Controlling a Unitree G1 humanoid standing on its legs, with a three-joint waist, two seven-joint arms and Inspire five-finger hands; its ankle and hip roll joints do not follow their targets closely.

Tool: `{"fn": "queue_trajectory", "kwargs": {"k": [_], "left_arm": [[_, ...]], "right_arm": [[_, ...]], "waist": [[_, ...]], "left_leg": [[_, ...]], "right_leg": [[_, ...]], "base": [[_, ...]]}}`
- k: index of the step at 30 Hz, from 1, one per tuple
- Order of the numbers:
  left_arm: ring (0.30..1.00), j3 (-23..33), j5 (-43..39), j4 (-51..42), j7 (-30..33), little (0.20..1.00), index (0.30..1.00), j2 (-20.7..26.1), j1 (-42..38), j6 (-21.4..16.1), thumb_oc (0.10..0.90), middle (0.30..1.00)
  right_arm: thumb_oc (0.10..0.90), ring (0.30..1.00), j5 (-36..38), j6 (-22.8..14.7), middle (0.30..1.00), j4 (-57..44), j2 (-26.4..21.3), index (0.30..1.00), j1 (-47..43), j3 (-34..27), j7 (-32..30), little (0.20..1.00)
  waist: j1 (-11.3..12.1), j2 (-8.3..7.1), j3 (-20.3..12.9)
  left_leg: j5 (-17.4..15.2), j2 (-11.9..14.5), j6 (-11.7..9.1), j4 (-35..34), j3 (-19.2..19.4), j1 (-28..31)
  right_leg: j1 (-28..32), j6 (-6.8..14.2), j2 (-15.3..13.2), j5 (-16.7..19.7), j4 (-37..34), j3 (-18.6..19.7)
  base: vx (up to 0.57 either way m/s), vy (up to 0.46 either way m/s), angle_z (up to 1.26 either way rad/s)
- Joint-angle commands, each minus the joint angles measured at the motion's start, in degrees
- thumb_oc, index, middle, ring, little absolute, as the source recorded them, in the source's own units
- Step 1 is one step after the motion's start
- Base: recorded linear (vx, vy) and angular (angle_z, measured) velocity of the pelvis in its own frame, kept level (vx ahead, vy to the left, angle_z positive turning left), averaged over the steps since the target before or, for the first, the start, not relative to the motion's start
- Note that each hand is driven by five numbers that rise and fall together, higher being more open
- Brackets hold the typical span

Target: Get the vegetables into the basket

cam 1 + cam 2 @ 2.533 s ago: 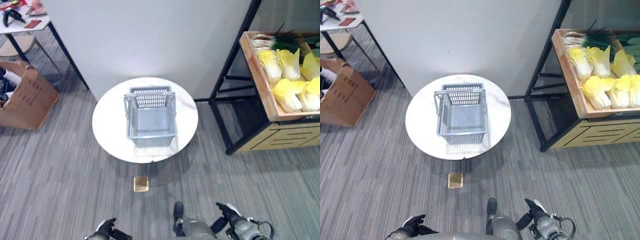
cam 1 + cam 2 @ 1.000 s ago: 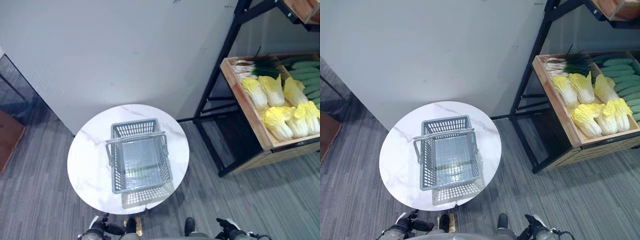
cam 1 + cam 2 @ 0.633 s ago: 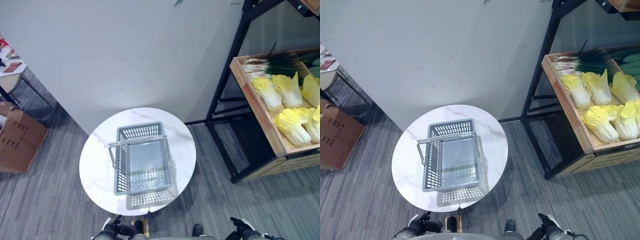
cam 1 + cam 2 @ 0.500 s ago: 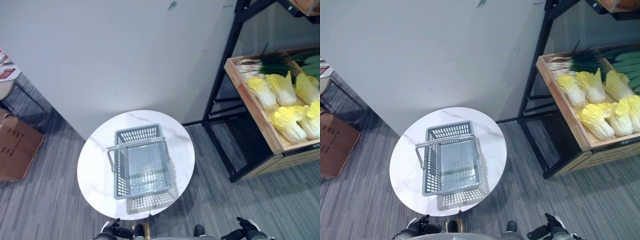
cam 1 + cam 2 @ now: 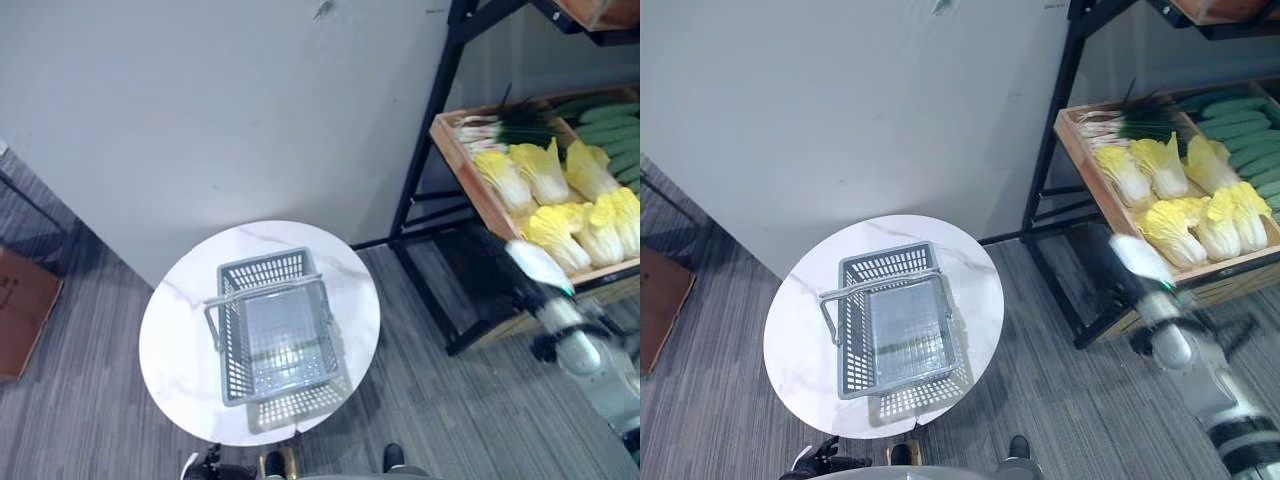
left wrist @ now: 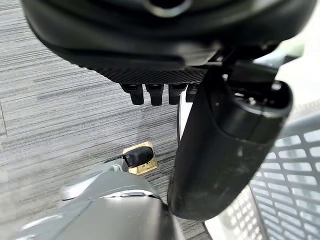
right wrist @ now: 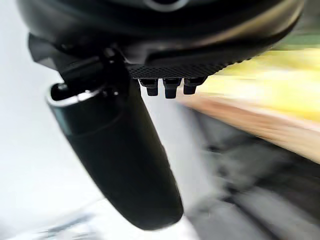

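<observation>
Two eye views: the empty grey plastic mesh basket [image 5: 281,337] sits on the round white marble table [image 5: 180,310]; pale yellow cabbages [image 5: 1188,215] lie in the wooden shelf crate [image 5: 1080,139], just beyond the right hand [image 5: 1137,262]. Wrist views: right hand's fingers straight, empty; left hand [image 6: 220,150] relaxed, low beside the basket.

Grey mesh basket [image 5: 282,336] empty, upright on round table; yellow cabbages [image 5: 560,205] in wooden shelf crate.
</observation>
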Motion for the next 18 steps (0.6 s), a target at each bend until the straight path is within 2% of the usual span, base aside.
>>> {"fn": "queue_trajectory", "kwargs": {"k": [1,2,4,5,6,7,8,9,10,14,18], "left_arm": [[1.000,-2.26,3.07,5.08,0.50,1.000,1.000,2.29,-1.82,0.69,0.900,1.000],[1.000,-2.95,3.14,5.15,0.65,1.000,1.000,2.51,-1.94,0.79,0.900,1.000],[1.000,-3.03,2.95,5.17,0.69,1.000,1.000,2.50,-1.95,0.84,0.900,1.000],[1.000,-3.32,2.79,5.22,0.82,1.000,1.000,2.53,-1.83,0.90,0.900,1.000],[1.000,-4.37,2.07,5.24,1.15,1.000,1.000,2.44,-1.71,1.01,0.900,1.000],[1.000,-4.76,2.07,5.23,1.05,1.000,1.000,2.56,-1.65,1.19,0.900,1.000],[1.000,-4.67,2.07,5.23,1.05,1.000,1.000,2.53,-1.67,1.20,0.900,1.000],[1.000,-5.81,1.79,4.92,1.42,1.000,1.000,2.30,-2.11,1.03,0.900,1.000],[1.000,-5.78,1.78,4.92,1.41,1.000,1.000,2.35,-2.11,1.03,0.900,1.000],[1.000,-7.89,0.50,3.76,2.33,1.000,1.000,2.50,-3.01,0.91,0.900,1.000],[1.000,-8.21,-0.48,3.61,2.33,1.000,1.000,3.09,-3.48,0.91,0.900,1.000]], "right_arm": [[0.900,1.000,4.69,-3.67,1.000,-2.97,3.61,1.000,-10.86,5.66,1.99,1.000],[0.900,1.000,4.73,-3.58,1.000,-3.77,4.53,1.000,-17.24,11.55,3.61,1.000],[0.900,1.000,7.35,-3.17,1.000,-2.87,6.39,1.000,-20.08,14.22,4.66,1.000],[0.900,1.000,11.52,-2.72,1.000,-1.94,8.66,1.000,-21.13,15.32,5.78,1.000],[0.900,1.000,15.23,-2.04,1.000,1.85,13.15,1.000,-25.78,18.61,5.80,1.000],[0.900,1.000,14.11,-1.74,1.000,2.44,13.51,1.000,-28.42,20.47,5.47,1.000],[0.900,1.000,14.09,-1.77,1.000,2.57,13.57,1.000,-28.59,20.61,5.42,1.000],[0.900,1.000,18.08,-0.96,1.000,5.80,18.12,1.000,-30.68,21.15,4.50,1.000],[0.900,1.000,18.09,-1.02,1.000,5.92,18.21,1.000,-30.77,21.19,4.48,1.000],[0.900,1.000,20.68,0.36,1.000,14.59,26.06,1.000,-37.10,23.18,1.98,1.000],[0.900,1.000,20.05,1.45,1.000,18.72,27.76,1.000,-39.51,24.15,1.45,1.000]], "waist": [[2.48,-4.01,0.29],[3.39,-3.98,0.25],[3.56,-3.94,0.37],[3.85,-3.94,0.41],[4.75,-3.89,0.47],[5.09,-3.87,0.59],[5.00,-3.84,0.65],[5.49,-3.81,0.93],[5.47,-3.86,0.96],[6.97,-4.00,2.04],[7.64,-4.35,2.76]], "left_leg": [[-0.81,-0.37,0.05,0.10,-1.39,1.09],[-0.75,-0.40,-0.04,0.10,-1.66,1.00],[-0.69,-0.47,-0.05,0.10,-1.85,0.96],[-0.65,-0.51,-0.07,0.10,-1.95,0.90],[-0.54,-0.59,-0.05,0.10,-2.25,0.70],[-0.50,-0.61,-0.06,0.10,-2.40,0.67],[-0.50,-0.61,-0.06,0.10,-2.40,0.70],[-0.39,-0.63,-0.02,0.10,-2.56,0.60],[-0.40,-0.64,-0.02,0.10,-2.55,0.61],[0.10,-0.78,0.00,0.10,-3.10,-0.48],[0.44,-0.90,0.07,0.10,-3.59,-1.18]], "right_leg": [[-1.13,4.57,-5.15,4.33,0.45,0.26],[-0.84,4.53,-5.24,4.24,0.38,-0.05],[-0.63,4.49,-5.28,4.19,0.35,-0.24],[-0.56,4.45,-5.29,4.13,0.33,-0.45],[-0.41,4.37,-5.35,4.08,0.27,-0.69],[-0.30,4.34,-5.39,4.06,0.27,-0.78],[-0.27,4.34,-5.39,4.06,0.28,-0.78],[-0.23,4.29,-5.44,4.10,0.35,-0.96],[-0.21,4.29,-5.44,4.09,0.35,-0.96],[-0.77,4.19,-5.57,4.39,0.42,-1.24],[-1.20,4.16,-5.61,4.58,0.60,-1.63]], "base": [[0.00,0.010,0.08],[0.00,0.006,0.07],[0.00,0.001,0.14],[-0.01,0.011,0.26],[-0.01,0.014,0.24],[-0.01,0.014,0.15],[-0.01,0.010,0.10],[-0.01,0.007,0.14],[-0.02,0.014,0.13],[-0.04,0.014,0.00],[-0.03,0.006,0.10]]}}
